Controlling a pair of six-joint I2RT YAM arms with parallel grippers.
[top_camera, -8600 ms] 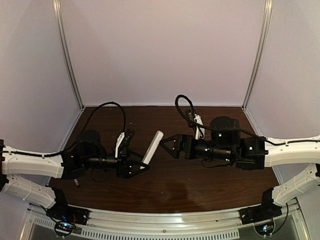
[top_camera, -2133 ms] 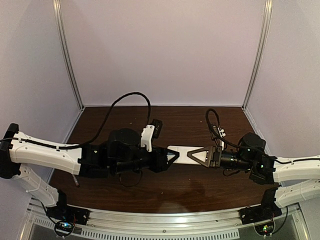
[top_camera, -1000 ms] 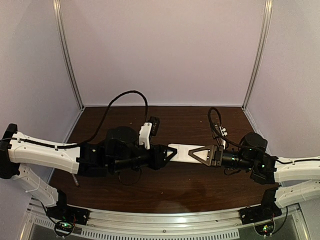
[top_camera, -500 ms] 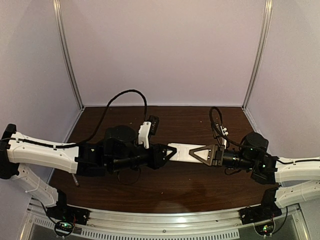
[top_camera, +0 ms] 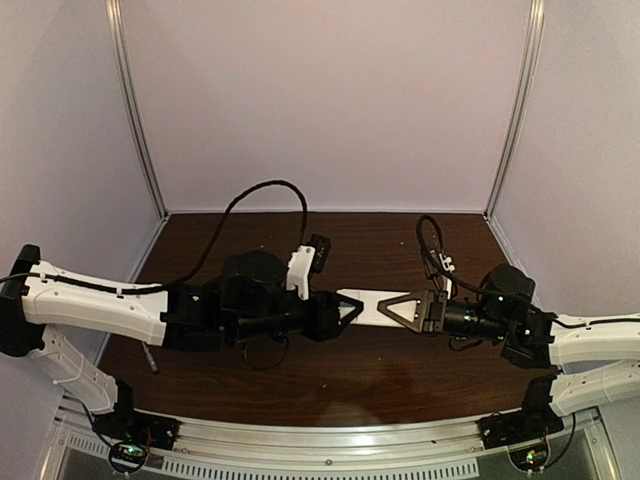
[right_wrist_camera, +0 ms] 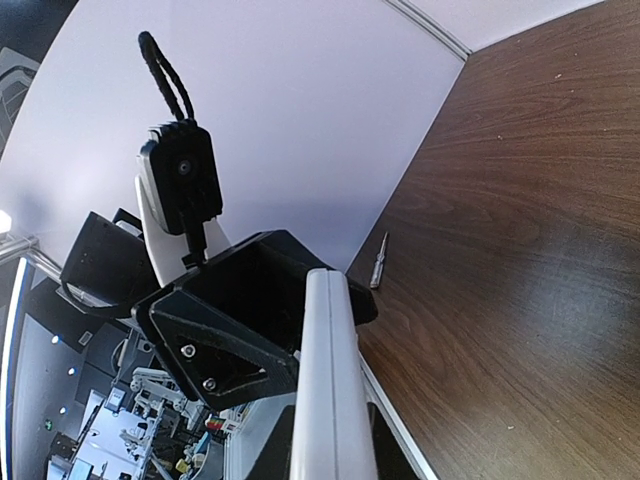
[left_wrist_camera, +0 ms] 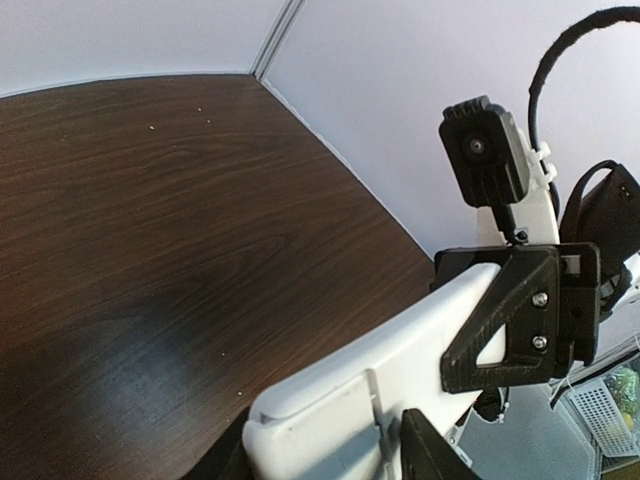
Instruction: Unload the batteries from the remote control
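The white remote control [top_camera: 368, 305] hangs level above the table, between the two arms. My right gripper [top_camera: 392, 310] is shut on its right end; the right wrist view shows the remote [right_wrist_camera: 325, 380] edge-on between the right gripper's [right_wrist_camera: 325, 445] fingers. My left gripper [top_camera: 345, 311] is at the other end. In the left wrist view the plain back of the remote [left_wrist_camera: 400, 370] lies between the left gripper's [left_wrist_camera: 325, 450] fingers, with a narrow gap by the right finger [left_wrist_camera: 430, 445]. The back cover's seam and lip show there. The batteries are hidden.
A thin pale pointed tool [top_camera: 150, 362] lies on the dark wooden table [top_camera: 330, 380] near the left wall; the right wrist view shows the tool [right_wrist_camera: 378, 262] too. Pale walls close in the back and both sides. A metal rail [top_camera: 330, 440] runs along the near edge.
My left gripper's jaws have widened around the remote's end and the left arm has shifted slightly to the right. The right gripper and the remote have stayed in place.
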